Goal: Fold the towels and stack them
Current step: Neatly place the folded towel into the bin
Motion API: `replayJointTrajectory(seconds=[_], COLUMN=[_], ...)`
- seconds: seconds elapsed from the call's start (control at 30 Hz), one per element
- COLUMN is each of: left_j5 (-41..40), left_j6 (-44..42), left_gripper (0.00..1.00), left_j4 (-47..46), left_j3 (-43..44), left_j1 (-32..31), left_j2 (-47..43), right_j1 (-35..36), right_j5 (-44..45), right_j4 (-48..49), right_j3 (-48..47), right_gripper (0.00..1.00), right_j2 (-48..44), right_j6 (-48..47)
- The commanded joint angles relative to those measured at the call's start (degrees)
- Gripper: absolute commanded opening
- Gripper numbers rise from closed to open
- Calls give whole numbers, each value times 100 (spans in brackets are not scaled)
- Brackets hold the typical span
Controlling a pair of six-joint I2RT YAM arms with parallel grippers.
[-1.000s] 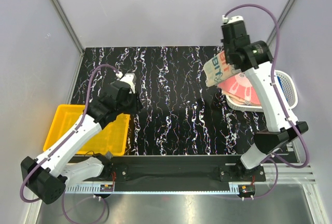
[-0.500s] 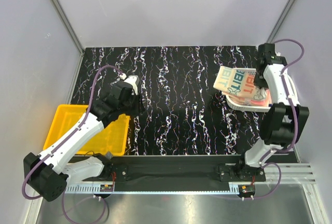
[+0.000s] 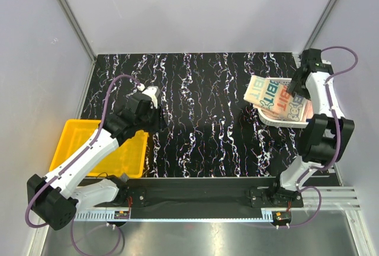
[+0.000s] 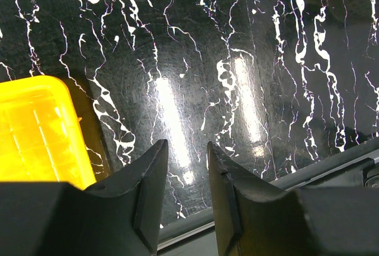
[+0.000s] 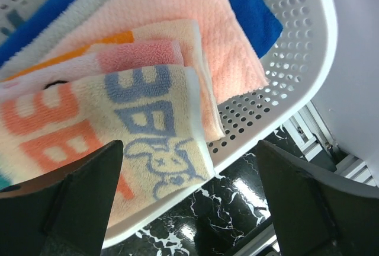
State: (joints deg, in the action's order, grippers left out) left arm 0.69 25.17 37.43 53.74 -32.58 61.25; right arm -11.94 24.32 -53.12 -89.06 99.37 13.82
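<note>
The towels lie stacked in the white mesh basket (image 3: pixel 283 123) at the right. On top is the beige towel (image 3: pixel 271 93) with big teal and orange letters, and it overhangs the rim. Closer up, the beige towel (image 5: pixel 112 125) covers a pale pink one (image 5: pixel 139 56), a salmon-pink one (image 5: pixel 201 31) and a blue one (image 5: pixel 251 13). My right gripper (image 5: pixel 189 145) hovers just over the stack's corner, wide open and holding nothing; from above the right gripper (image 3: pixel 294 90) is at the basket's far right. My left gripper (image 4: pixel 185 149) hangs over bare table, its jaws parted and empty.
A yellow plastic bin (image 3: pixel 71 149) stands at the table's near left, just beside the left gripper (image 3: pixel 147 111), and shows as the yellow bin (image 4: pixel 35 131) in the left wrist view. The basket rim (image 5: pixel 296 84) lies near the right wall. The black marbled table (image 3: pixel 201 108) spans the middle.
The right arm swung down to the far right, laid the beige towel on the basket's stack and opened wide. The left gripper widened slightly and barely moved.
</note>
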Motion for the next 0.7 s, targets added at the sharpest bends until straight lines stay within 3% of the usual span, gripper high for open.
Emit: replayJointTrajectory(seconds=[0.0, 0.2, 0.33, 0.67], left_j5=[81, 63, -51, -780], left_j6=[-109, -100, -108, 5], left_gripper=[38, 41, 43, 46], left_j4=[-245, -271, -201, -183], left_j3=[-21, 32, 269, 331], left_j1=[-12, -21, -12, -3], left_j2=[-114, -96, -79, -245], right_j1=[43, 359, 1954, 4259], right_j5=[-128, -1007, -771, -1499], right_j4=[-128, 276, 662, 2367], right_j3=[-393, -42, 248, 1469], right_gripper=[100, 100, 100, 100], right_j2=[-777, -1596, -1991, -2537], right_j6=[182, 357, 595, 1175])
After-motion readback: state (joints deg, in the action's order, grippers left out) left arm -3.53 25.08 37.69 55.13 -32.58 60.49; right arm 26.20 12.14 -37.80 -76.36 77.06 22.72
